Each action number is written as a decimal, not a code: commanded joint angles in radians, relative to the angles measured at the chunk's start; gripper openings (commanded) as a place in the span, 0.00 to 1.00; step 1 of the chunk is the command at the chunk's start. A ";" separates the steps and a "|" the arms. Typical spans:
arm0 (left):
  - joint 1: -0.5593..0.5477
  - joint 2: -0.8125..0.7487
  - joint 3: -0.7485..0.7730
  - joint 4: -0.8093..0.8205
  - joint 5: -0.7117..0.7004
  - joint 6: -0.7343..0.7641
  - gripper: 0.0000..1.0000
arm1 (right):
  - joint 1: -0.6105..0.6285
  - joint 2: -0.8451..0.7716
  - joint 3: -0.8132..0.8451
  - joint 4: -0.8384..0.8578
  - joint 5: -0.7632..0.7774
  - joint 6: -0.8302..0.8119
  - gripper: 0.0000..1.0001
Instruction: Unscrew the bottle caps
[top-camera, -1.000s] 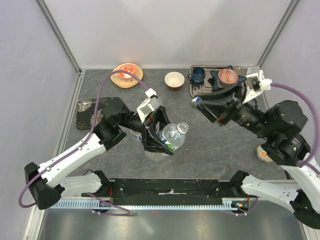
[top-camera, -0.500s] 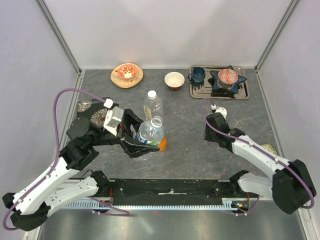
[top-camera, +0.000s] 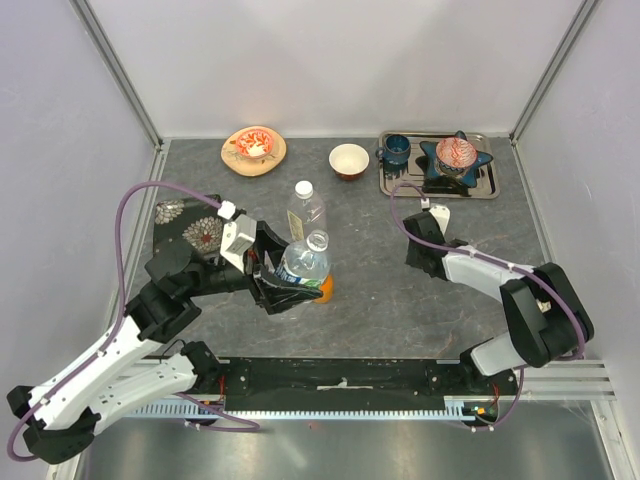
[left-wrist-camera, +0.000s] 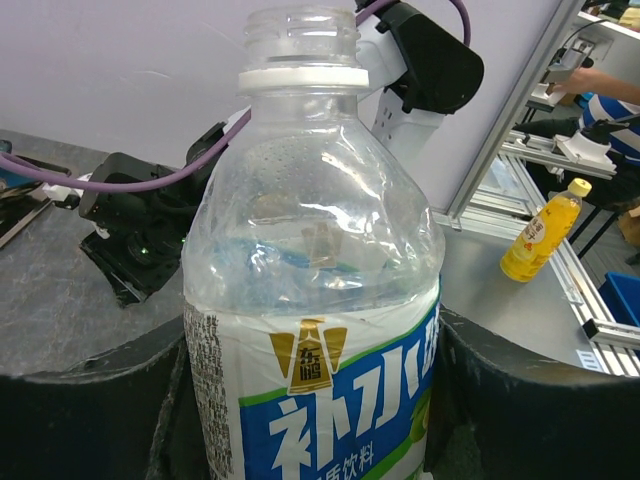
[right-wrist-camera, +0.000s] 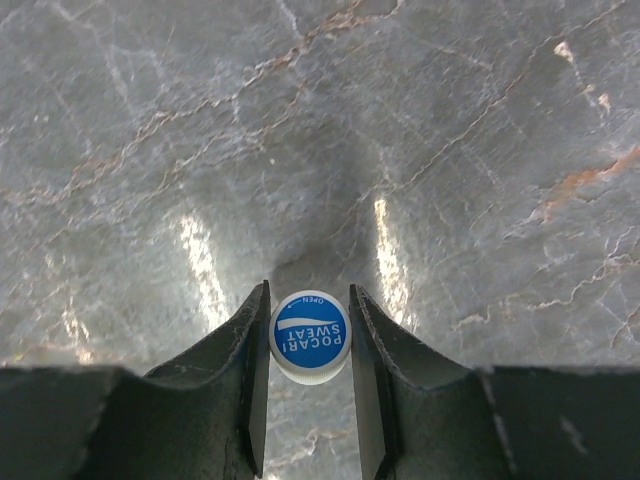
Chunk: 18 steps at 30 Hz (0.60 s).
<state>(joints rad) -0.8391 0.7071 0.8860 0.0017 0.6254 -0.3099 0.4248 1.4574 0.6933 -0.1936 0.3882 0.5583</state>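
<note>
Big gray bench (top-camera: 380, 290) under everything. Landmark: the bottle with the blue label (top-camera: 300, 266), near the middle of the bench, a bit to the left.

Left pincer (top-camera: 283, 283) closed around that bottle, black fingers (left-wrist-camera: 90, 410) hugging both sides of it in the left wrist view. Top of that bottle open, no cap on it, white ring under the bare neck. Blue and green label with white letters on the lower part.

Right pincer (top-camera: 424, 250) well to the right of that bottle, low over the bench. Closed on a small blue cap (right-wrist-camera: 310, 336), one finger (right-wrist-camera: 250, 370) touching each side of it. White words on the cap top.

Taller clear bottle (top-camera: 305, 209) standing just behind the landmark bottle, white cap on. Little orange bottle (top-camera: 325, 289) just beside the landmark bottle on its right, mostly hidden. Cannot tell about a fourth bottle.

Silver tray (top-camera: 490, 190) far behind and to the right, with a blue star dish (top-camera: 456, 157) and a dark blue cup (top-camera: 394, 150) on it. Small white bowl (top-camera: 348, 160) behind the landmark bottle. Round orange plate (top-camera: 254, 150) behind and to the left. Dark flowered mat (top-camera: 175, 222) to the left.
</note>
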 joint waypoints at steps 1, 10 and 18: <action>-0.002 -0.027 -0.016 0.029 -0.041 0.045 0.31 | -0.009 0.040 0.052 0.052 0.051 0.026 0.00; -0.002 -0.034 -0.024 0.026 -0.035 0.040 0.32 | -0.011 0.146 0.069 0.065 -0.026 0.032 0.15; -0.002 -0.027 -0.036 0.024 -0.035 0.046 0.33 | -0.009 0.087 0.011 0.080 -0.058 0.057 0.57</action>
<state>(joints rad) -0.8391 0.6819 0.8543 0.0013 0.5999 -0.3038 0.4160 1.5696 0.7391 -0.0944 0.3687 0.5888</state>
